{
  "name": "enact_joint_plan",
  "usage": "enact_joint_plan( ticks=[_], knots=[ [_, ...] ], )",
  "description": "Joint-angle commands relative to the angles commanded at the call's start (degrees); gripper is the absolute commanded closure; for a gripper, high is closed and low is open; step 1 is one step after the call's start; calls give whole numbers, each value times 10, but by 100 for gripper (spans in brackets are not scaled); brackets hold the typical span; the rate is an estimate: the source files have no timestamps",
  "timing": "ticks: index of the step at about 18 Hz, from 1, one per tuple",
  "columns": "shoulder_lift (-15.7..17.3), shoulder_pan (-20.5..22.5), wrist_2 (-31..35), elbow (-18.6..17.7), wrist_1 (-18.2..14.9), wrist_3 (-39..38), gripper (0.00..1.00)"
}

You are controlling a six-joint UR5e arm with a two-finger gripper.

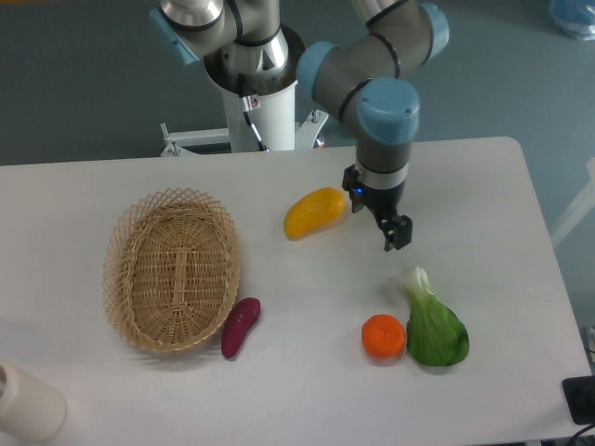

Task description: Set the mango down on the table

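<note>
Grey-blue floor lay behind the large white matte table (139, 390) with rounded corners. Closest to the near edge, at the near-left corner, a cream cylindrical container (26, 406) was partly cut off by the frame. Toward the near-right part stood a round orange fruit (383, 336), touching or just beside a green leafy bok choy with a white stem (432, 325). Left of centre, a small purple sweet potato (240, 326) lay just beside the near rim of an oval woven wicker basket (173, 269) that occupied the left side. Farther back, near the table's middle, the smooth oblong yellow mango with an orange blush (314, 212) rested on the table, held by nothing. Just to its right the black end effector (397, 235) of the grey-and-blue arm (381, 102) hung apart from the fruit; whether its fingers were spread or pressed together could not be told.
</note>
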Motion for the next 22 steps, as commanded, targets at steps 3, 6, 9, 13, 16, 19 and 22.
enact_joint_plan(
  ticks=[3, 6, 9, 13, 16, 19, 22],
  knots=[
    [-19, 13, -18, 29, -1, -3, 0],
    [-34, 21, -16, 50, -2, -18, 0],
    [-49, 20, -11, 77, -6, -33, 0],
    [-53, 22, -11, 92, -8, -28, 0],
    [-56, 32, -14, 92, -8, -24, 0],
    [-57, 32, -8, 92, -9, -24, 0],
    [-57, 32, -7, 92, -8, -25, 0]
  ],
)
